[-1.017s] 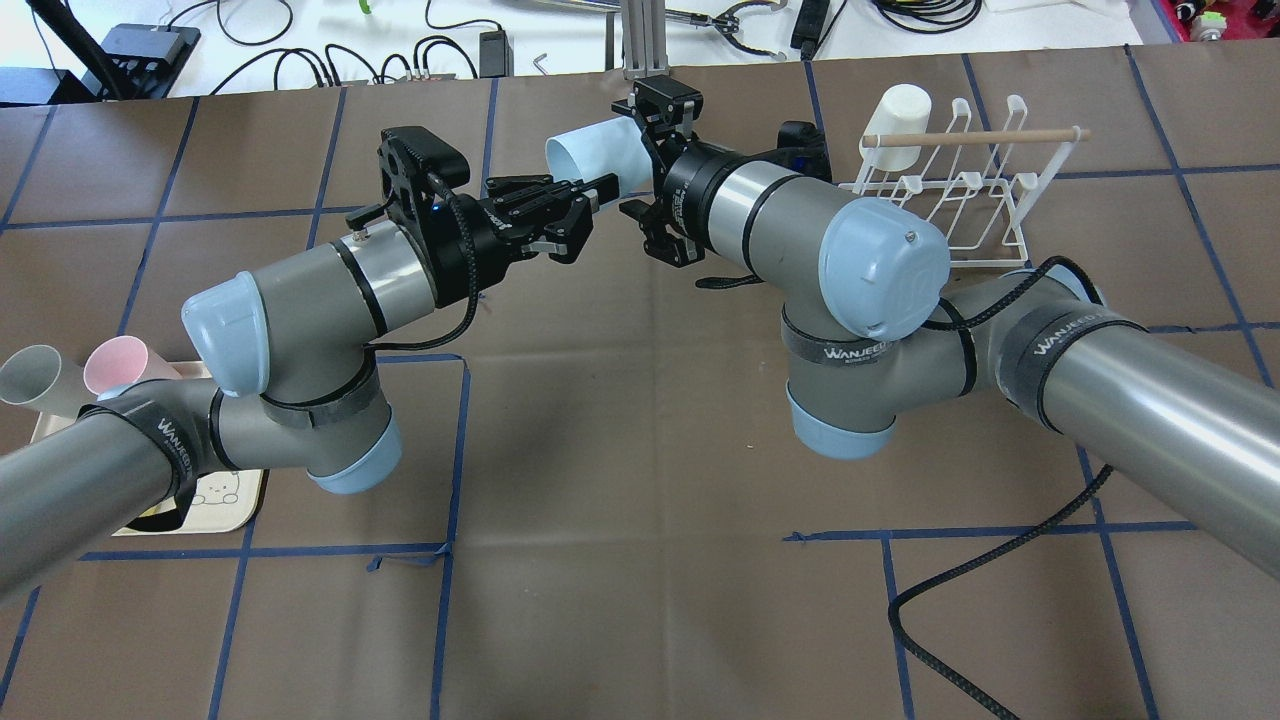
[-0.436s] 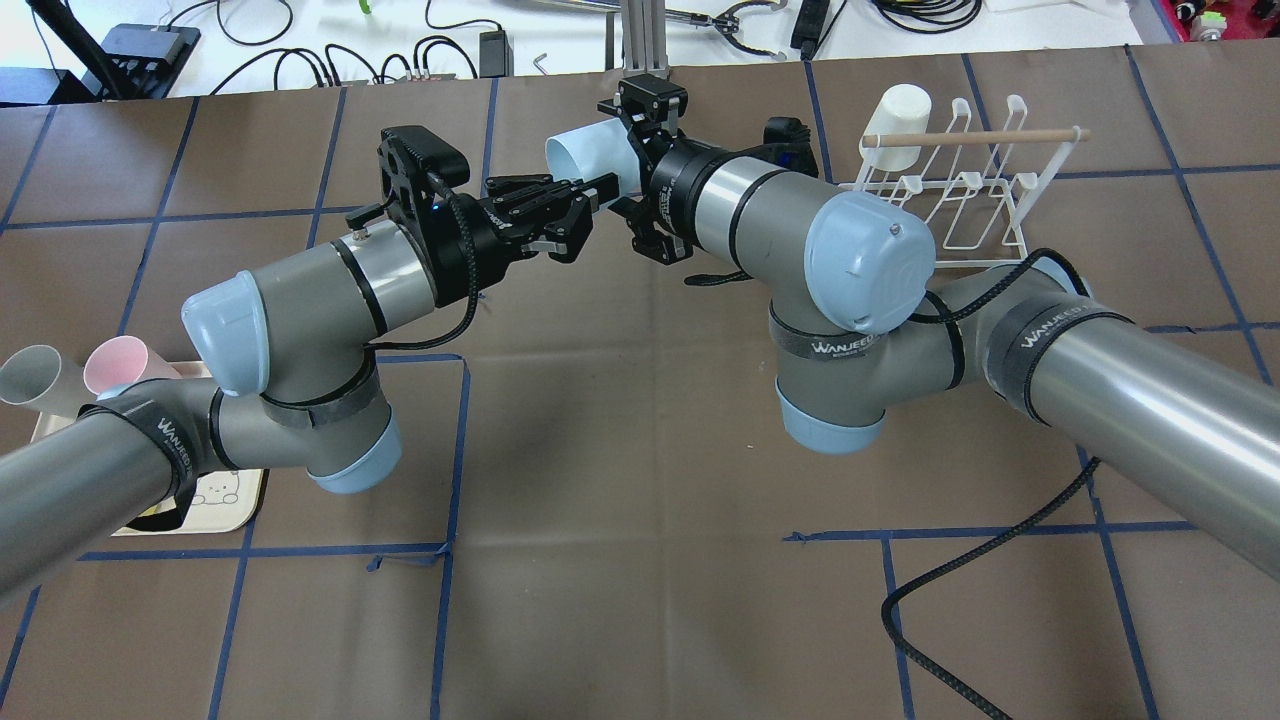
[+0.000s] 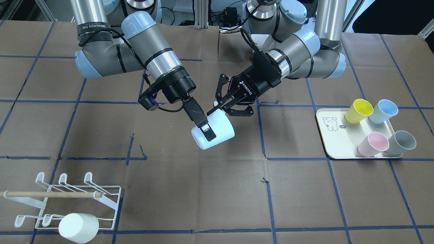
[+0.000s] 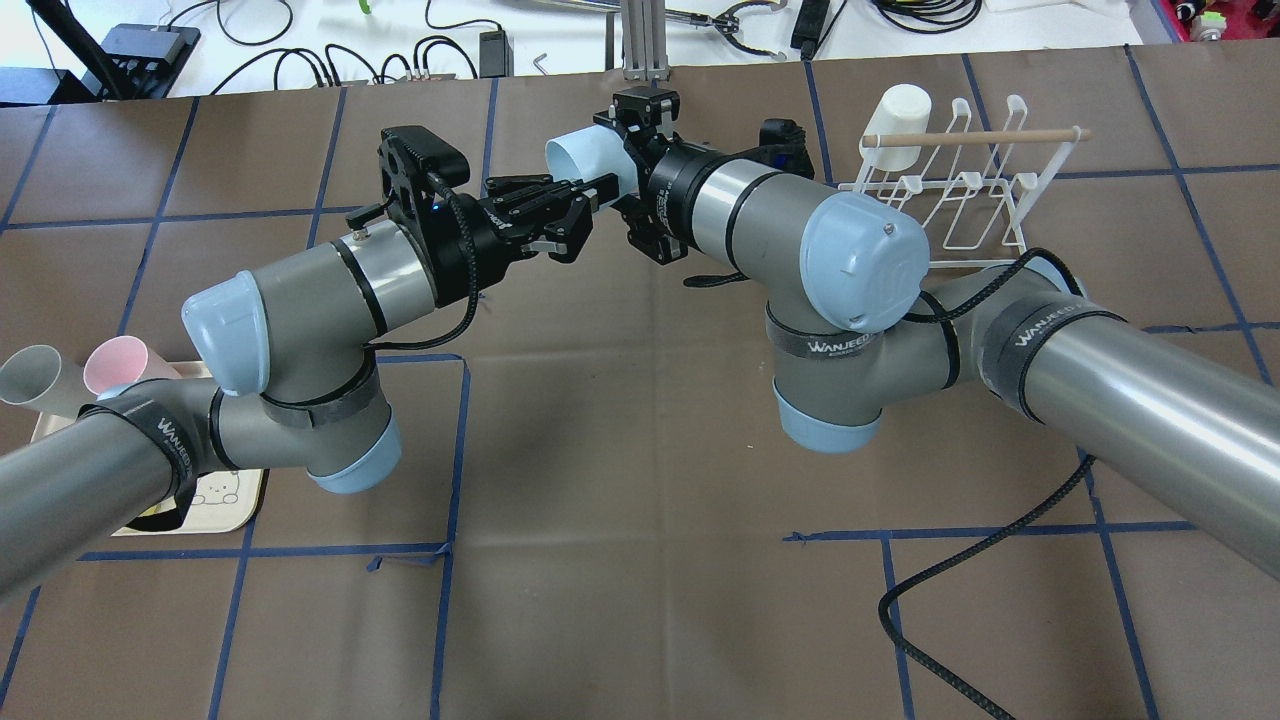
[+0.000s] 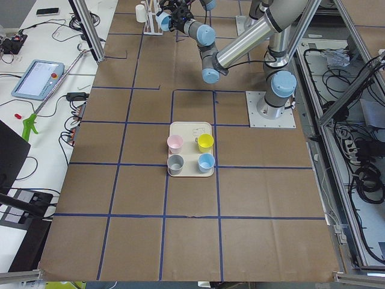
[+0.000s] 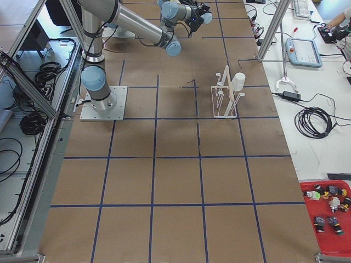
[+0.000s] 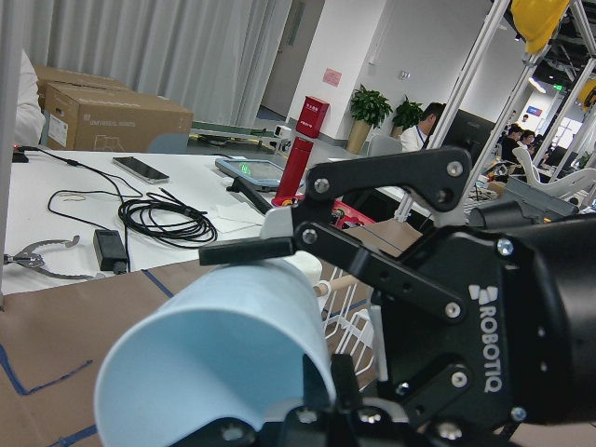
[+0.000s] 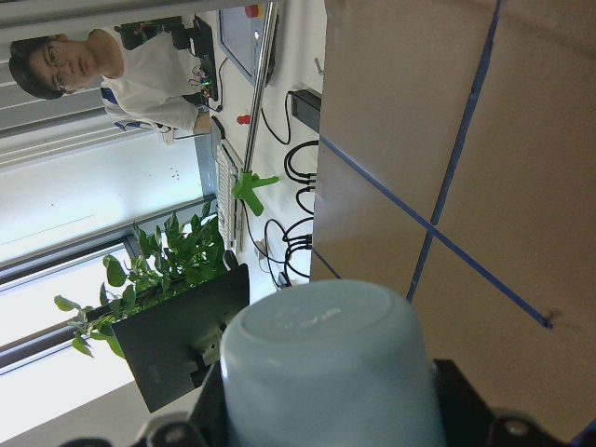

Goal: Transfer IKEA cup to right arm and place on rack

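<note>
The brown paper-covered table [image 3: 203,189] is marked into squares by blue tape. Above its middle the right arm [image 3: 149,44] and the left arm [image 3: 298,47] reach toward each other, wrists almost meeting. The white wire rack [image 3: 107,202] stands at the table's end on the robot's right, a wooden dowel [image 3: 51,194] across it and a white cup [image 3: 78,227] on one prong. Well apart, on the robot's left, the cream tray [image 3: 335,142] carries four upright cups: yellow [image 3: 358,111], blue [image 3: 383,111], pink [image 3: 373,144] and grey [image 3: 401,143]. The light-blue cup [image 3: 220,130] is in the air between the wrists, lying tilted with its mouth toward the left claw. The right claw [image 3: 205,127] is closing on it near its base, one finger flat along the outer wall. The left claw [image 3: 228,106] has its fingers closed on the cup's rim and holds it.
</note>
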`<state>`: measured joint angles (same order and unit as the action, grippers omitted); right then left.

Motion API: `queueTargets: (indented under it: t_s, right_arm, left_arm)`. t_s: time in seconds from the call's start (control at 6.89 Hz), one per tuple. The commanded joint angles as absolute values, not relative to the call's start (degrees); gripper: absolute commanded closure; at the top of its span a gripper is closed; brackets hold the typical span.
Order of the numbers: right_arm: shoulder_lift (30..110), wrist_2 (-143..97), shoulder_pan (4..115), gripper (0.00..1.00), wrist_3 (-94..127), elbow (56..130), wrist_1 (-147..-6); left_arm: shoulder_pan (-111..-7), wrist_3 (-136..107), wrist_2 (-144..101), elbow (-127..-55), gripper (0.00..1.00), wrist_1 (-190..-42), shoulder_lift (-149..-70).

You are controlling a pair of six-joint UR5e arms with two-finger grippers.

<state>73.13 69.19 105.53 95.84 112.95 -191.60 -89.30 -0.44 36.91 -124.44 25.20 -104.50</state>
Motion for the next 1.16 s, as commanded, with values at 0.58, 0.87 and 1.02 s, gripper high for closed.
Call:
queueTargets:
  t_s: [0.58, 0.87, 1.02]
  right_arm:
    - [73.1, 69.1, 105.6, 0.65, 94.6, 112.7, -191.6]
    - [73.1, 69.3, 105.4, 0.67, 94.5, 112.6, -191.8]
    - [73.1, 69.6, 105.4, 0.7, 94.5, 112.6, -191.9]
  left_arm:
    - [-89.2, -3.9, 36.9, -124.1, 0.21, 25.0, -104.2]
    - [-88.4, -4.5, 36.7, -124.1, 0.04, 24.9, -103.9]
    - [-87.2, -4.7, 36.6, -124.4, 0.04, 24.8, -103.1]
